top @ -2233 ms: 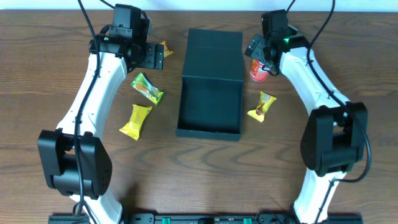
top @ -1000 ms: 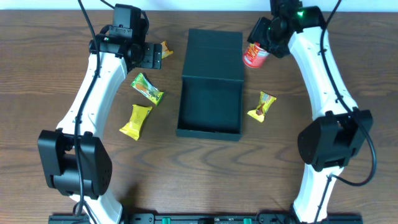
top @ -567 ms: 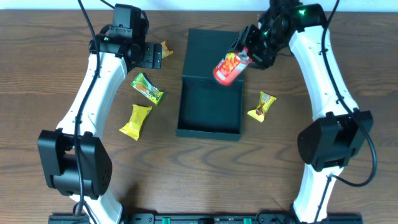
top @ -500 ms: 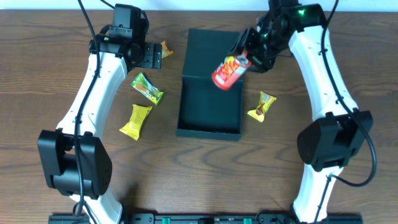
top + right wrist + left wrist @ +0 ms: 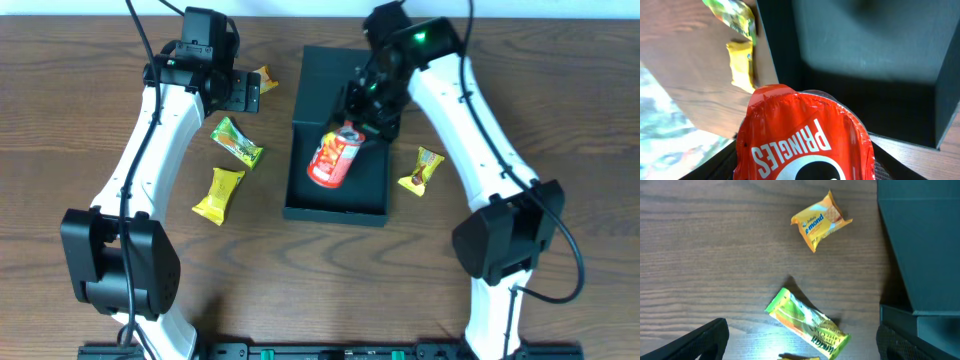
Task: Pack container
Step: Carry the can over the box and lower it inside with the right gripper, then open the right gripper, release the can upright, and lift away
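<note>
The container [image 5: 335,212] is a dark teal box in the middle of the table, open, with its flap lid [image 5: 345,70] laid back. My right gripper [image 5: 358,115] is shut on a red Pringles can [image 5: 333,158] and holds it tilted over the box's open inside. In the right wrist view the can [image 5: 805,135] fills the space between the fingers [image 5: 720,160], with the container's wall [image 5: 772,45] beyond it. My left gripper [image 5: 243,92] stands open to the left of the lid, nothing between its fingers [image 5: 700,342]. The container's edge [image 5: 920,240] shows at its right.
An orange-yellow packet [image 5: 265,79] lies by the left gripper. A green packet [image 5: 237,142] and a yellow packet [image 5: 219,194] lie left of the box. Another yellow packet [image 5: 421,169] lies to its right.
The right arm carried the can from beside the lid at the back right, leftward and forward, to over the open box. The left arm has not moved.
</note>
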Available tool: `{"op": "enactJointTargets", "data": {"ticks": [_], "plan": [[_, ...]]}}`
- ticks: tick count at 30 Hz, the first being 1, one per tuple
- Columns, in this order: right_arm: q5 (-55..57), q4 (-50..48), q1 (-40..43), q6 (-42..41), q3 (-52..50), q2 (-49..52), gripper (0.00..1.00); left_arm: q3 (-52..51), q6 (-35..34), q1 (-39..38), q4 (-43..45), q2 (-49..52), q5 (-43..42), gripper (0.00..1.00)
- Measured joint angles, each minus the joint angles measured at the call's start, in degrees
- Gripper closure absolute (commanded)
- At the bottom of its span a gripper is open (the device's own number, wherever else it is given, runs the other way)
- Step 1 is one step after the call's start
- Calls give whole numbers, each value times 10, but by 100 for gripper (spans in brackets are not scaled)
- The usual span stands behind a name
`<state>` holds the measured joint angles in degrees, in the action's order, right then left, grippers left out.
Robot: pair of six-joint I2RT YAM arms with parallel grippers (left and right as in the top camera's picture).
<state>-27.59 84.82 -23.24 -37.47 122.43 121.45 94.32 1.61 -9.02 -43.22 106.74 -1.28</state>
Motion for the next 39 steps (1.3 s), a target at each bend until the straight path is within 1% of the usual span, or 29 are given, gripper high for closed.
{"op": "enactJointTargets", "data": {"ticks": [2,5,7,9,11,13,14,17,19,24,26,31,33,39], "plan": [[10,-2,-13,-1,-6,0,41,0,0,0,-3,0,0,5],[20,-5,-23,-12,-33,0,50,0,0,0,-7,0,0,5],[21,-18,-23,-29,-61,0,51,0,0,0,-12,0,0,5],[16,-54,-20,-45,-94,0,48,0,0,0,-17,0,0,5],[0,-118,-16,-64,-131,0,47,0,0,0,-17,0,0,5],[-22,-198,-12,-97,-175,0,48,0,0,0,-19,0,0,5],[-27,-219,-12,-110,-189,0,49,0,0,0,-19,0,0,5],[-37,-261,-12,-150,-228,0,53,0,0,0,-26,0,0,5],[-40,-270,-12,-175,-244,0,53,0,0,0,-28,0,0,5],[-42,-303,-6,-221,-254,0,52,0,0,0,-29,0,0,5],[-42,-318,-4,-235,-254,0,50,0,0,0,-29,0,0,5],[-45,-335,7,-263,-254,0,50,0,0,0,-29,0,0,5],[-46,-339,15,-272,-254,0,53,0,0,0,-29,0,0,5],[-45,-336,38,-290,-254,0,54,0,0,0,-29,0,0,5]]}}
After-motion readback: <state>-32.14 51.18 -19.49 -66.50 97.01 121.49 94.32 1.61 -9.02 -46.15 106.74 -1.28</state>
